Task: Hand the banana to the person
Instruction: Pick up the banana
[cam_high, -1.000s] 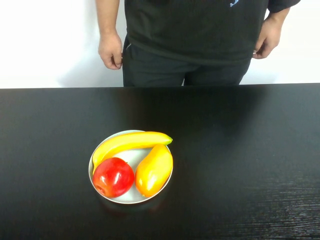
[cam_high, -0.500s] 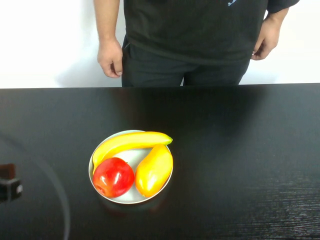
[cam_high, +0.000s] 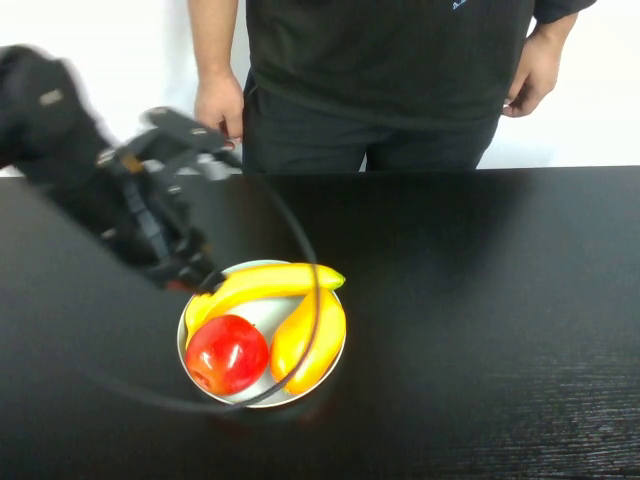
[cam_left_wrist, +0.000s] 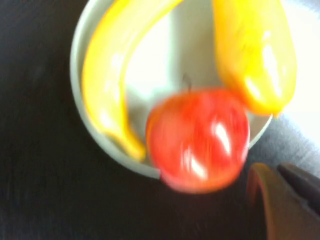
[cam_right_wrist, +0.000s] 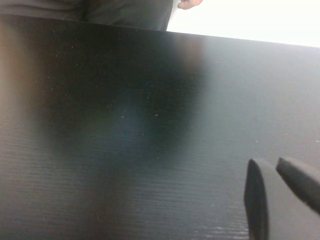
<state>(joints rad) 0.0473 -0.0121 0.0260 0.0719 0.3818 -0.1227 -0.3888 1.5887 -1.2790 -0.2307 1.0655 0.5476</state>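
The banana (cam_high: 262, 283) lies along the far side of a white plate (cam_high: 262, 314) on the black table; in the left wrist view the banana (cam_left_wrist: 107, 75) curves along the plate's rim (cam_left_wrist: 75, 50). My left gripper (cam_high: 190, 275) hangs blurred over the plate's left edge, close to the banana's stem end; it shows in the corner of its wrist view (cam_left_wrist: 272, 172). The person (cam_high: 380, 60) stands behind the table, hands at the hips. My right gripper (cam_right_wrist: 270, 167) hovers over bare table and is outside the high view.
A red apple (cam_high: 227, 353) and an orange-yellow mango-shaped fruit (cam_high: 310, 340) share the plate; both show in the left wrist view, apple (cam_left_wrist: 197, 140) and mango (cam_left_wrist: 252, 55). The left arm's black cable (cam_high: 312, 290) loops across the plate. The table's far edge (cam_high: 560, 168) lies before the person.
My left arm has swung in from the lower left edge and now reaches over the plate's left side. The fruit has not moved; the person barely shifted.
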